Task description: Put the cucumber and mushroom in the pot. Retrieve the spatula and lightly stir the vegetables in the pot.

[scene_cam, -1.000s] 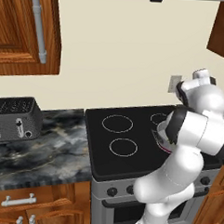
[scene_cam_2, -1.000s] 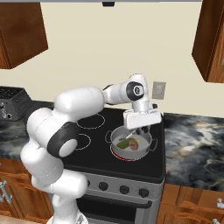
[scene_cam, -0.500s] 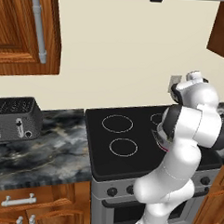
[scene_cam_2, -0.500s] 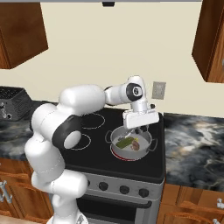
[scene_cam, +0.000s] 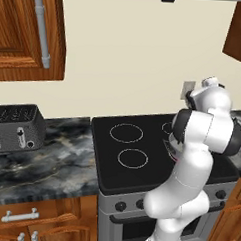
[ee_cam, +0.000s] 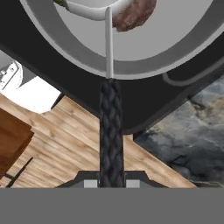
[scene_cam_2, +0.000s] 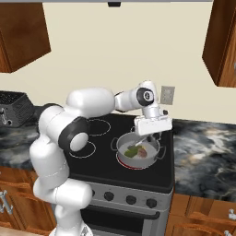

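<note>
pot — rim and contents cropped

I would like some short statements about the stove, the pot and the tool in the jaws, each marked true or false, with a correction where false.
1. The gripper is shut on the spatula. True.
2. The cucumber lies on the counter beside the stove. False: it lies inside the pot.
3. The pot stands on the stove. True.
4. The mushroom is outside the pot. False: it is inside the pot, near the spatula's head.
5. A toaster stands on the counter to the left of the stove. True.
</note>
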